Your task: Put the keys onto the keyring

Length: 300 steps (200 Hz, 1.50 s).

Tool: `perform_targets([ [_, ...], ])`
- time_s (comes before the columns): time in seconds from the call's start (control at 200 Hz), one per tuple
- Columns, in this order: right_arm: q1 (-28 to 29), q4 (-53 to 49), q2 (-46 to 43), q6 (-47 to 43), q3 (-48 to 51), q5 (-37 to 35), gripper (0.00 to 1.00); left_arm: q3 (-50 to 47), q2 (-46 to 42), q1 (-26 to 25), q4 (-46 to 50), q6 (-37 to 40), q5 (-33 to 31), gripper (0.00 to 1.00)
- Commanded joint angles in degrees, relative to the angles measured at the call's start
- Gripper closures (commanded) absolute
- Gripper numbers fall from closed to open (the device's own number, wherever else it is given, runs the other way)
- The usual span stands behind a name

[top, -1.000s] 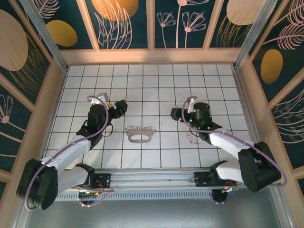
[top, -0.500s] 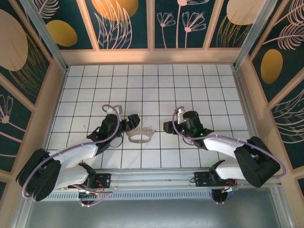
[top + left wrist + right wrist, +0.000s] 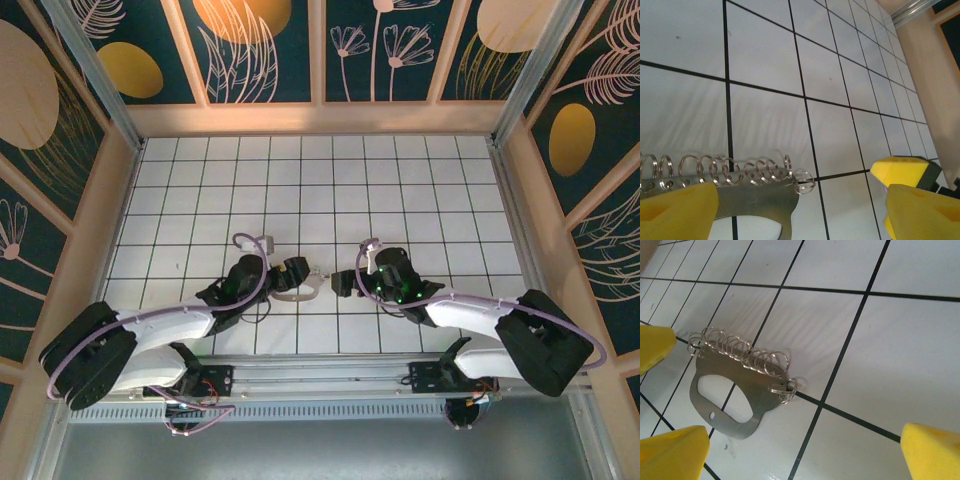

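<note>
- One flat silver keyring plate (image 3: 765, 392) with wire rings lies on the white tiled desk (image 3: 300, 180).
- Two arms: left end effector (image 3: 294, 275) and right end effector (image 3: 342, 284), both wide, flank it, closer than earlier.

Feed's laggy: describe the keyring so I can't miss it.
On the tiled table, look between the left gripper and right gripper. The keyring is a flat silver plate with an oval hole, edged with small wire rings, unlike the purple cables.
</note>
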<state>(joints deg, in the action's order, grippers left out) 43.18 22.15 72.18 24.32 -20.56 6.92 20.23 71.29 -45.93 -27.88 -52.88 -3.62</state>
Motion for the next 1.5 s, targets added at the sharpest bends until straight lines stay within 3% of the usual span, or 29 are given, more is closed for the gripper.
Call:
perform_targets([
  [0.0,0.3,0.3,-0.8,-1.4,-0.8,-1.4,0.01,-0.5,2.0,-0.7,-4.2,-1.6,0.2,0.13],
  [0.19,0.2,-0.4,-0.7,0.4,-1.0,-4.2,0.01,-0.4,5.4,-1.7,-7.2,-2.9,2.0,0.13],
  [0.395,-0.1,0.6,-0.2,0.2,-1.2,-2.3,0.01,-1.5,6.4,-1.6,-8.2,-3.3,2.0,0.13],
  [0.946,0.2,1.7,6.7,-0.2,-4.9,3.1,0.29,-2.0,10.6,-1.7,-10.9,-4.0,2.7,0.11],
  [1.497,2.7,3.3,10.3,0.8,-5.5,3.7,0.38,3.3,16.8,-0.3,-9.7,2.2,-2.1,0.09],
])
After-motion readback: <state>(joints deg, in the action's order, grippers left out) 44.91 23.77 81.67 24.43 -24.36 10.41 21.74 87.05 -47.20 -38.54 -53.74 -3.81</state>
